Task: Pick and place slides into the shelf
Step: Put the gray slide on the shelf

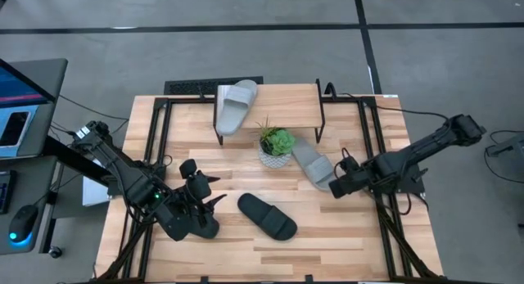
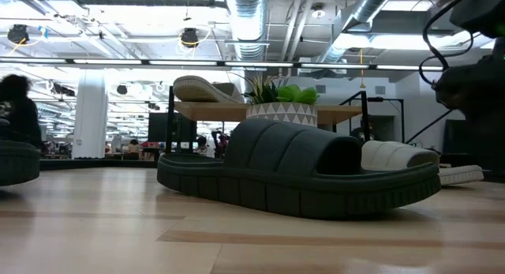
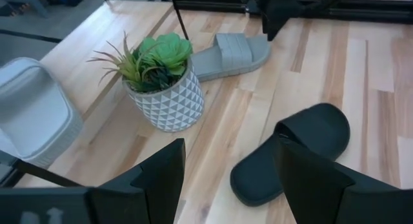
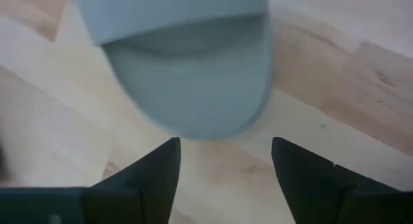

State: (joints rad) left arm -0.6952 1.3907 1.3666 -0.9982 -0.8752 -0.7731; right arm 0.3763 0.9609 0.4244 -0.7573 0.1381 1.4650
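Nearest the low camera lies a black slide (image 2: 300,175) on the table (image 1: 344,243), my left gripper (image 1: 209,194) spread open just beside it and holding nothing. Farther back, my right gripper (image 1: 337,186) is open at the end of a grey slide (image 1: 313,162) lying beside the plant pot (image 1: 275,147), not gripping it; farthest, another grey slide (image 1: 236,105) rests on the shelf (image 1: 286,104)

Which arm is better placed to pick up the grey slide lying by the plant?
The right. Its open gripper sits right at that grey slide; the left gripper waits across the table, nearer the black slide.
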